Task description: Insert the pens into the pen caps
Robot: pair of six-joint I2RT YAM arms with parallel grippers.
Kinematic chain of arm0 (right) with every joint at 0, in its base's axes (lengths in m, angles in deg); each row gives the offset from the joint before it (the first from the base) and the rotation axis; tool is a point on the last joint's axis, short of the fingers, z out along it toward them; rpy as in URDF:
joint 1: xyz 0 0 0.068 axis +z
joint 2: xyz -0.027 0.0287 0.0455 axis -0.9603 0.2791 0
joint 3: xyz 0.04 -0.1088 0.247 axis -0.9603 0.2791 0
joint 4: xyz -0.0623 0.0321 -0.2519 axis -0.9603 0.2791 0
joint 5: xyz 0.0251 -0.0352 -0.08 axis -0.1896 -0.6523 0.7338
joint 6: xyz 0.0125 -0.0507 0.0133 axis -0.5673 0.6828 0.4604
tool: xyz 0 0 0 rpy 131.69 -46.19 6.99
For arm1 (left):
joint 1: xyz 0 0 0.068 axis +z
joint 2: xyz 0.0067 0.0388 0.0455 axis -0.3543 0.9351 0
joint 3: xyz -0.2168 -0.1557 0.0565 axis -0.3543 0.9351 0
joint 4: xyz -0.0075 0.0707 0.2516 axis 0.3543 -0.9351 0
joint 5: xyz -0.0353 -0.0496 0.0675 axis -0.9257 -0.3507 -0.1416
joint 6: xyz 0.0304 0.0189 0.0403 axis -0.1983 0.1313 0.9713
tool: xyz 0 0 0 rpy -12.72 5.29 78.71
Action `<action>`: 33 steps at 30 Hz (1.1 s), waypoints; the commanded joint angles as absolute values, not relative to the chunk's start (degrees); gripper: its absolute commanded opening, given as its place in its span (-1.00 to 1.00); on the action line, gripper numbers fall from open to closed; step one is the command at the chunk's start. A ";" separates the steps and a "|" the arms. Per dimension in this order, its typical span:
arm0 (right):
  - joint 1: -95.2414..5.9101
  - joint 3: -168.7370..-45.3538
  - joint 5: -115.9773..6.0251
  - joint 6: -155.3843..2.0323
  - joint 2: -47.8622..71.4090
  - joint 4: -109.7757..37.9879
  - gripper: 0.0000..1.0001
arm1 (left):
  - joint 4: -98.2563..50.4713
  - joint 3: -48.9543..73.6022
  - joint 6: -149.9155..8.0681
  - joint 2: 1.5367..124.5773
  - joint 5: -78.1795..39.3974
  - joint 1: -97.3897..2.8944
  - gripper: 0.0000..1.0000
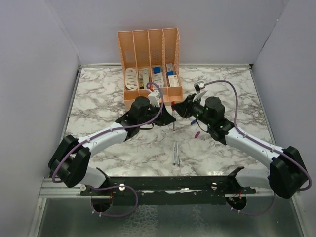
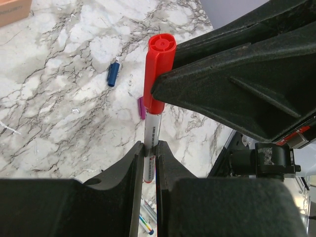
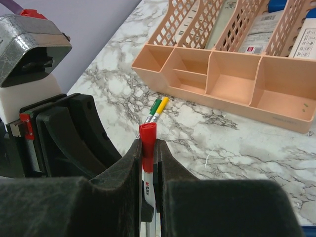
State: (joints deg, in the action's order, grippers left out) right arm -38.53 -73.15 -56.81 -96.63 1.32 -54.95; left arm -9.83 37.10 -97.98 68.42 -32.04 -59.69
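Observation:
One grey-white pen (image 2: 150, 129) stands nearly upright between both grippers. My left gripper (image 2: 149, 146) is shut on its lower barrel. A red pen cap (image 2: 159, 69) covers the pen's upper end, and my right gripper (image 3: 148, 144) is shut on that red cap (image 3: 147, 140). From above, the left gripper (image 1: 167, 116) and right gripper (image 1: 181, 106) meet at this pen (image 1: 174, 118) in front of the organizer. A blue cap (image 2: 113, 74) and a magenta-purple cap (image 2: 141, 107) lie loose on the marble. Two uncapped pens (image 1: 176, 153) lie nearer the arm bases.
The peach organizer (image 1: 149, 54) stands at the back with white and blue boxed items; its low front trays (image 3: 222, 84) are close ahead of the right wrist. Two pens with a green cap (image 3: 156, 106) and a yellow cap (image 3: 162, 103) lie beside it.

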 commanded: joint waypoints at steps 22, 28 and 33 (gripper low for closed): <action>-33.31 -72.62 -59.30 -93.24 7.26 -39.25 -0.98 | -0.09 32.17 -96.84 61.76 -23.32 -53.36 -1.00; -32.30 -73.58 -58.36 -92.33 9.15 -37.50 -0.98 | 0.61 31.47 -96.90 61.83 -23.71 -53.02 -1.00; -31.48 -73.97 -57.66 -92.16 10.27 -36.86 -0.98 | 0.63 30.79 -96.53 62.03 -24.16 -52.79 -1.00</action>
